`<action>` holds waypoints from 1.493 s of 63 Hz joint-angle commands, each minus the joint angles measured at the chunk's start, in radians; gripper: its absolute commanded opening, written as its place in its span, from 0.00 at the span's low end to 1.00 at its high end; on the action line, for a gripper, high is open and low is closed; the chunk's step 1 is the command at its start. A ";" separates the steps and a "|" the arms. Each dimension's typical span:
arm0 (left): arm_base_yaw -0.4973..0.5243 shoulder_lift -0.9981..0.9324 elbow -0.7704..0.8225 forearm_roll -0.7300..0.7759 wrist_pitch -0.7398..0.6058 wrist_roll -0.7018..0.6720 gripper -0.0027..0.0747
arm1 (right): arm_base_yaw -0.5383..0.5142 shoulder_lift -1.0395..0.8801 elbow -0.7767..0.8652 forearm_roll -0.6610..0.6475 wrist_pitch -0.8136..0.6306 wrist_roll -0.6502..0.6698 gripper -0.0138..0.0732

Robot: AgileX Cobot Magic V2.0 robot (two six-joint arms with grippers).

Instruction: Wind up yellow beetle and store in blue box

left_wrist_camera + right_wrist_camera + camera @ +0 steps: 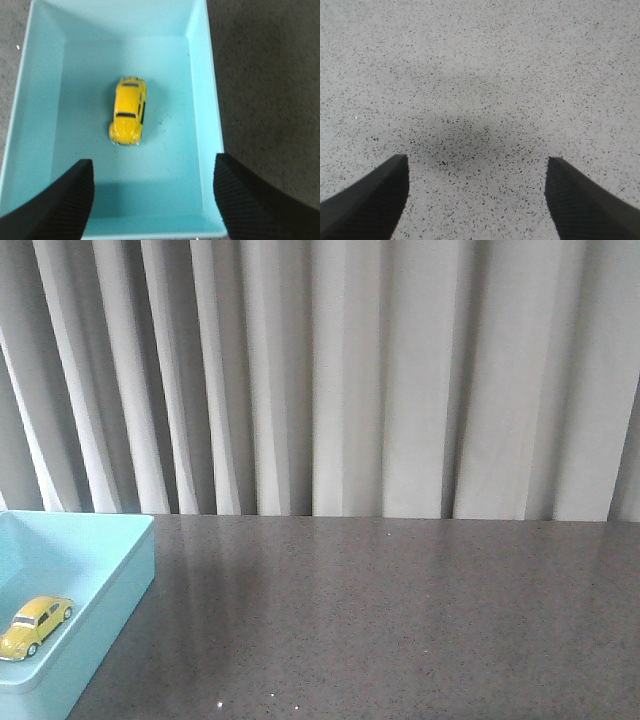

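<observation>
Yellow beetle (128,111) resting on floor of blue box (202,75). Left gripper (152,200) above box, fingers wide, empty. Right gripper (476,197) wide over table (480,75).

The small rounded toy beetle car (128,111) is bright yellow, with dark windows and silvery wheels. The shallow rectangular plastic box (204,95) is pale aqua blue — plain, without pattern. The stone-like tabletop (400,620) is grey, speckled with fine dark and white flecks. The pleated curtain (350,370) is off-white, striped by grey folds. Both grippers' fingers (367,205) are black — finely textured.
</observation>
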 commanded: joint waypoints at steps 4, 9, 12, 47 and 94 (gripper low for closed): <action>-0.006 -0.175 0.182 -0.065 -0.103 0.000 0.68 | 0.002 -0.009 -0.025 -0.004 -0.049 0.000 0.79; -0.007 -0.266 0.298 -0.109 -0.182 0.020 0.68 | 0.002 -0.009 -0.025 -0.004 -0.049 0.000 0.79; -0.007 -0.311 0.370 -0.138 -0.220 0.026 0.68 | 0.002 -0.009 -0.025 -0.004 -0.049 0.000 0.79; -0.444 -0.722 0.930 -0.150 -0.359 0.215 0.68 | 0.002 -0.009 -0.025 -0.004 -0.049 0.000 0.79; -0.424 -0.815 1.197 0.171 -0.740 -0.256 0.49 | 0.002 -0.009 -0.024 -0.002 -0.048 0.000 0.62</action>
